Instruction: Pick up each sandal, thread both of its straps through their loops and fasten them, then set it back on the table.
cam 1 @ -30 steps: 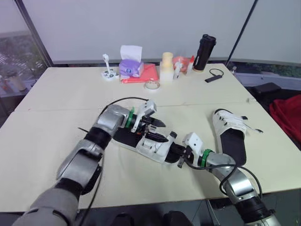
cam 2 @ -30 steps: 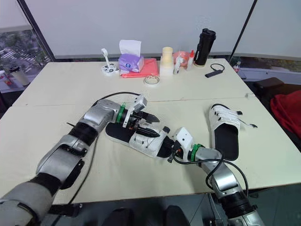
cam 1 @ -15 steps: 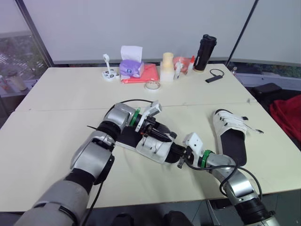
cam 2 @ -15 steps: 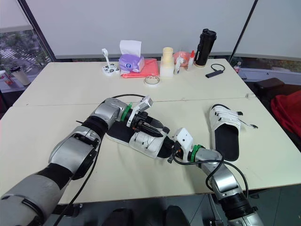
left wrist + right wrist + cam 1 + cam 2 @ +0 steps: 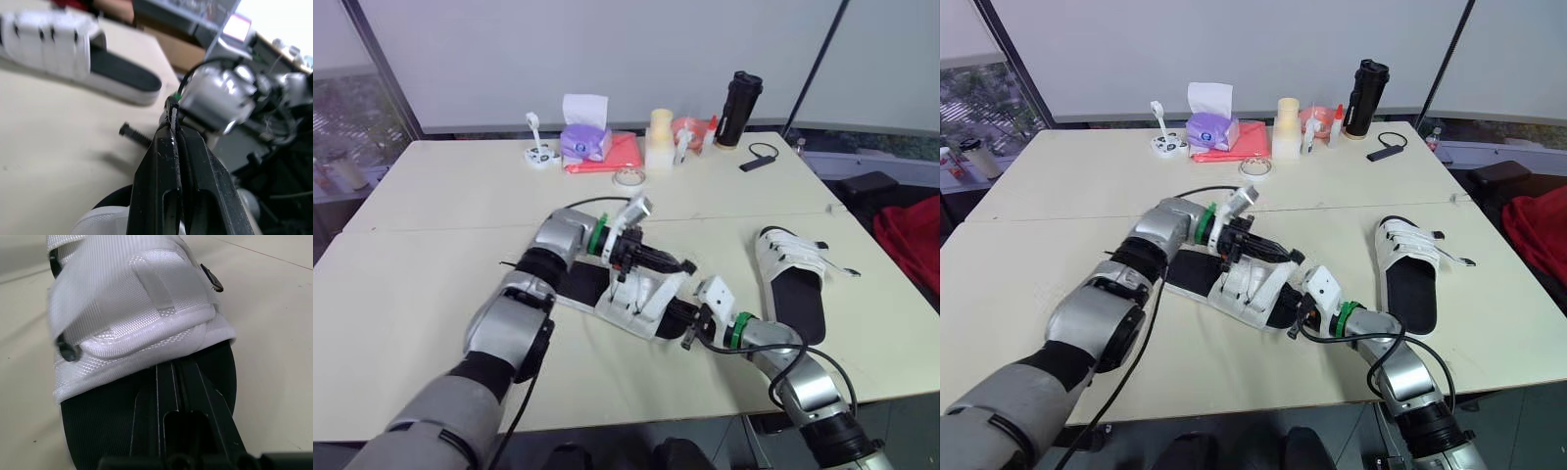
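Note:
A white sandal with a black sole (image 5: 631,294) lies mid-table, its heel toward the left. My left gripper (image 5: 679,266) hovers just over its toe end, shut on the tip of a white strap (image 5: 651,286) that rises from the upper; in the left wrist view a thin strap edge shows pinched between the fingers (image 5: 161,161). My right gripper (image 5: 681,319) rests shut on top of the black toe of the sole, seen close under the white upper (image 5: 132,308). The second sandal (image 5: 791,276) lies to the right, one strap end sticking out sideways.
At the table's far side stand a purple tissue box (image 5: 585,140), a red cloth (image 5: 619,153), a tape roll (image 5: 628,176), a cream cylinder (image 5: 659,137), a black bottle (image 5: 737,96) and a small black device (image 5: 760,159). A red fabric heap (image 5: 915,240) lies beyond the right edge.
My left gripper went from wide open to shut, closing on the strap tip, and moved right toward the toe, pulling the strap up. The right gripper stayed put.

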Tool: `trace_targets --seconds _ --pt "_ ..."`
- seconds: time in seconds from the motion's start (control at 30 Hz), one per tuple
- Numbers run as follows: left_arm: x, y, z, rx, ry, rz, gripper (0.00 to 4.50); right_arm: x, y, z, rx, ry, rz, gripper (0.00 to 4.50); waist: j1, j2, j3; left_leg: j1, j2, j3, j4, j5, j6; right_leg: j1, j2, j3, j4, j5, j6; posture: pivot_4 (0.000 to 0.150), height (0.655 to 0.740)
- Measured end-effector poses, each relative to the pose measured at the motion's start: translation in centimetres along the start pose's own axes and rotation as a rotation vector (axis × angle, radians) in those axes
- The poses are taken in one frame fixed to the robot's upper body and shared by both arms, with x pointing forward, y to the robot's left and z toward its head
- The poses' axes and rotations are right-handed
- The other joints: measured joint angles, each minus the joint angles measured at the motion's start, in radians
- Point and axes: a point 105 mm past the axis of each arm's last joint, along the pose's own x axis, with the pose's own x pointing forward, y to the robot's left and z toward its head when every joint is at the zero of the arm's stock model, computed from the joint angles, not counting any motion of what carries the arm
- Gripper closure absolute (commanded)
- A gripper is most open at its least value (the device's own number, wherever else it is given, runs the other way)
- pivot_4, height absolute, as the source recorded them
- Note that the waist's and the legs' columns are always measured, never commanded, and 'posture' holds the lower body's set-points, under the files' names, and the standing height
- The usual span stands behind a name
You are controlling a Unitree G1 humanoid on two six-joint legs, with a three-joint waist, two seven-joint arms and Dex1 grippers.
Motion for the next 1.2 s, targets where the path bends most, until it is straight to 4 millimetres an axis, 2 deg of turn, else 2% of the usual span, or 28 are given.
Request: trace_targets --seconds 0.2,0.47,0.6,0.83,1.0,1.1,1.2 --pt "-0.2 -0.9 -0.1 -0.027 -0.068 0.034 4.46 -0.1 -0.1 0.0 0.001 0.000 -0.003 4.50 0.002 0.000 0.000 0.000 0.000 -0.001 0.001 0.000 0.000 0.000 0.000 0.000 0.000 0.000 0.000 0.150 0.7400" --pt "-0.5 1.7 -1.4 -0.074 -0.097 0.232 4.46 0.0 -0.1 0.0 0.001 0.000 -0.003 4.50 0.003 0.000 0.000 0.000 0.000 -0.001 0.001 0.000 0.000 0.000 0.000 0.000 0.000 0.000 0.000 0.150 0.7400" --pt "-0.9 2.5 -1.9 -0.072 -0.093 0.277 4.46 -0.1 -0.1 0.0 0.001 0.000 -0.003 4.50 0.003 0.000 0.000 0.000 0.000 0.000 0.001 0.000 0.000 0.000 0.000 0.000 0.000 0.000 0.000 0.150 0.7400" --pt "-1.7 4.9 -4.4 -0.080 -0.009 0.420 4.46 0.0 -0.1 -0.1 0.001 0.001 -0.008 4.50 0.004 0.000 0.000 0.000 0.000 0.000 0.002 0.000 0.000 0.001 0.000 0.000 0.000 0.000 0.000 0.150 0.7400" --pt "-1.5 5.3 -5.2 -0.011 0.072 0.440 4.46 -0.1 -0.1 -0.2 0.004 0.004 -0.016 4.50 0.005 -0.001 -0.001 0.001 -0.001 0.000 0.002 0.000 0.000 0.002 0.000 0.000 0.000 0.001 0.001 0.150 0.7400" --pt "-1.5 5.5 -5.2 0.034 0.117 0.450 3.51 -0.1 -0.1 -0.2 0.004 0.005 -0.020 4.50 0.005 -0.001 -0.002 0.002 -0.001 0.000 0.003 0.000 0.000 0.002 0.000 0.000 0.000 0.001 0.001 0.150 0.7400" --pt "-1.9 5.9 -5.3 0.031 0.114 0.484 1.96 0.0 0.0 -0.2 0.003 0.004 -0.015 4.50 0.004 -0.001 -0.002 0.001 0.000 0.000 0.002 0.000 0.000 0.002 0.000 0.000 0.000 0.001 0.001 0.150 0.7400"
